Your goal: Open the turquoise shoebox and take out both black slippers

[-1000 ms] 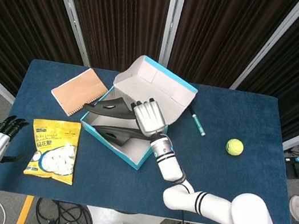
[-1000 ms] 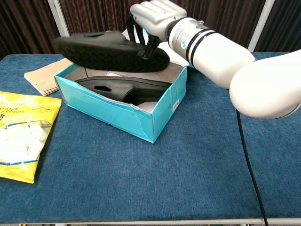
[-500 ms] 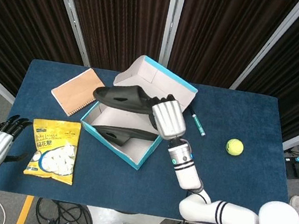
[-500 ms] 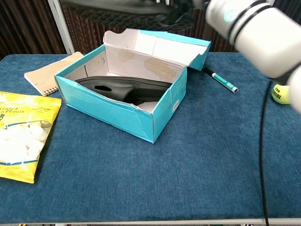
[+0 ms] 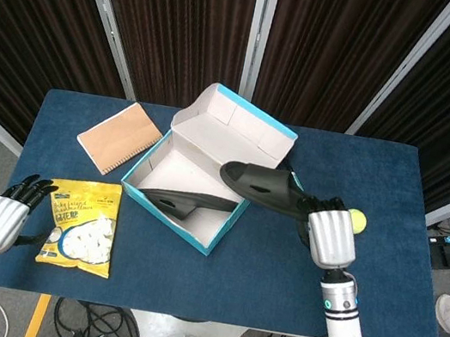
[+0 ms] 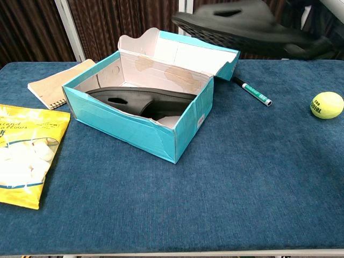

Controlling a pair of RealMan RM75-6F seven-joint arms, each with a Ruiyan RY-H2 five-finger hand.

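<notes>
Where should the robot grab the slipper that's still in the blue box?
Probably by the strap over its top, coming from above. The slipper lies on its side in the shoebox, whose walls block the sides, and the open top leaves its strap reachable.

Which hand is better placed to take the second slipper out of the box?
Probably the left hand: it is open and free, though off the table's edge. The right hand holds the first slipper aloft; the second slipper lies in the shoebox.

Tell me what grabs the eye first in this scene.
A black slipper hangs in the air, held by the right hand, right of the open turquoise shoebox. The second slipper lies inside the box. A yellow tennis ball sits on the table's right side.
</notes>
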